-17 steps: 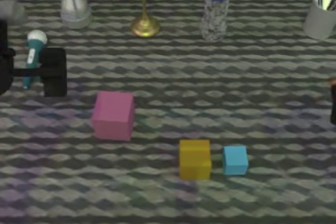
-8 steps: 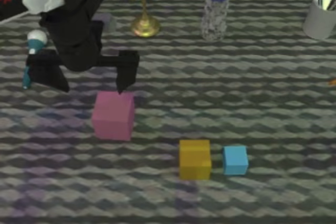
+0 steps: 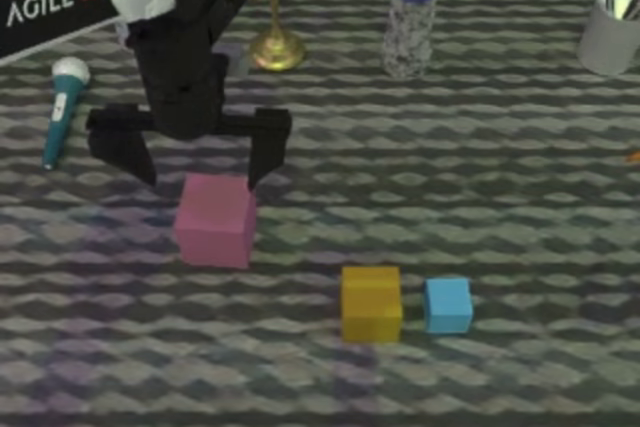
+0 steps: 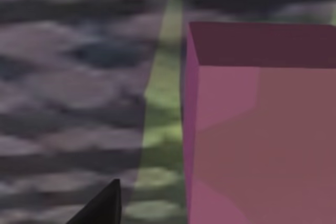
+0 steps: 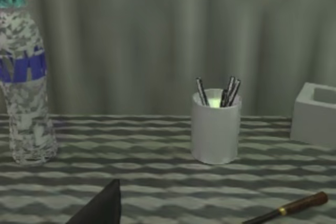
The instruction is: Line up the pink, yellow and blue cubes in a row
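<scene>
Patterned table, left gripper jaws spread above pink cube.

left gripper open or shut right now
Open. In the top view the left gripper has its two fingers spread wide, one on each side above the pink cube, wider than the cube and not yet touching it.

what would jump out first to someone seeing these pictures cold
Most likely the big black left gripper, fingers spread wide, poised over the far edge of the pink cube toward the top view's left. Next, the yellow cube and the small blue cube side by side nearer the front, apart from the pink one. The gold candlestick at the back also draws the eye.
</scene>
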You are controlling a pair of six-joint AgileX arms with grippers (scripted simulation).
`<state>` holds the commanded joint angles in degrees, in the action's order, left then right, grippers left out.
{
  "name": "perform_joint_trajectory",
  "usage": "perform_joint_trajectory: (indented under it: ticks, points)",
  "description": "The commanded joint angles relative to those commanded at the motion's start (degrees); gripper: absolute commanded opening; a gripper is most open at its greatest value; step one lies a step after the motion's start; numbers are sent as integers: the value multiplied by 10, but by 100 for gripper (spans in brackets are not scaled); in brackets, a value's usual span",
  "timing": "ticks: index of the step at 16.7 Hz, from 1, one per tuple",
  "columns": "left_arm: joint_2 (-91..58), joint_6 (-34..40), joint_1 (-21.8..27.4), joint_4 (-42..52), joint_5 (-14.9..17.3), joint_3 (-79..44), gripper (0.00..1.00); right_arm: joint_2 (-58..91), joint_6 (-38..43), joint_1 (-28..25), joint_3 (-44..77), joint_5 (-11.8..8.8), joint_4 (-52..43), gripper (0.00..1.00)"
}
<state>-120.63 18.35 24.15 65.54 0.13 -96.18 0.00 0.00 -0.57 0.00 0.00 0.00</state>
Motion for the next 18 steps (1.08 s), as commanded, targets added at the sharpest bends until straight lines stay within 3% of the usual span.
perform_joint_trajectory:
  ticks: [5,11,16,18]
  points:
    - [-9,-2,-2,-23,0,17,100,0,0,0,0,0,0,100]
    - [-59,-2,-1,-160,1,97,100,0,0,0,0,0,0,100]
    - [-67,-2,-1,-175,1,108,100,0,0,0,0,0,0,100]
    - [-67,-2,-1,-175,1,108,85,0,0,0,0,0,0,100]
